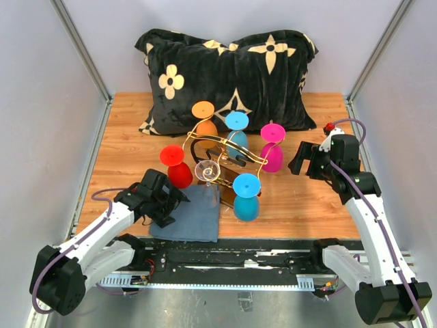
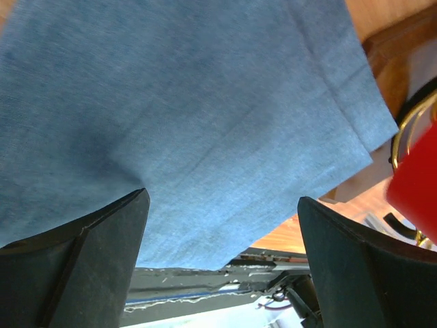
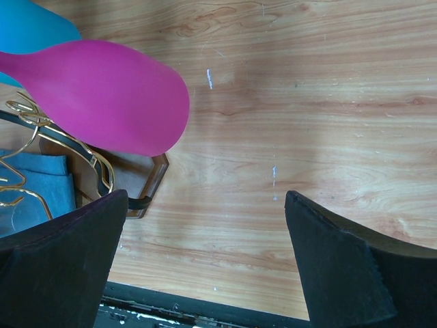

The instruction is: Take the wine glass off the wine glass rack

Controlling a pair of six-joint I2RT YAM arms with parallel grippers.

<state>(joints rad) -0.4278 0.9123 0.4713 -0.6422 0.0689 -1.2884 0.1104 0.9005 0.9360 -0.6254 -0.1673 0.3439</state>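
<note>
Risks, big to small: the gold wire wine glass rack with black rails on a dark brown base is being loaded with six inverted stemmed glasses, mid-counter; which one is the target cannot be told. If a foot is being pulled off-axis instead of along its rail, the rack is likely being dragged or tipped. Neighbours are hanging close, so the front blue wine glass, magenta wine glass or red wine glass is at risk of being clipped on a sideways exit. The small clear wine glass is being judged easiest to overlook.

Room: the light wooden counter is being left bare right and front-right of the rack, which looks like the best exit. Rear is being blocked by the black plush pillow with cream flower print. Front-left is being covered by the blue-grey cloth, edge right beside the rack base. Flanks are being bounded by the white side walls.

Left gripper is being held spread over the cloth, nothing pinched. Right gripper is being held spread, empty, just beside the magenta wine glass.
</note>
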